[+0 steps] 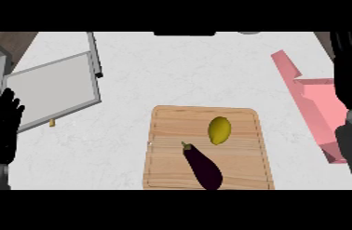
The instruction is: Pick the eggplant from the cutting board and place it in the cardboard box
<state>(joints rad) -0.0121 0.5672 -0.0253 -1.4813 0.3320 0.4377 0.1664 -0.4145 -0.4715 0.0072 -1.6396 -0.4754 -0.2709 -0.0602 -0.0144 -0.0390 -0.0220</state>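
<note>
Eggplant lies on the cutting board, near part, just beside a yellow fruit. We see the left robot hand relaxed open at the left edge. The right robot hand is cropped, so we can't tell its state.

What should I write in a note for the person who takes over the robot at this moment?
Left hand: open, resting at the left edge.
Right hand: at the right edge by the pink box; state unclear.
Eggplant lies on the cutting board, beside a yellow fruit.
Done: nothing yet.
Left: grasp the eggplant, carry it right, put it in the box.
</note>
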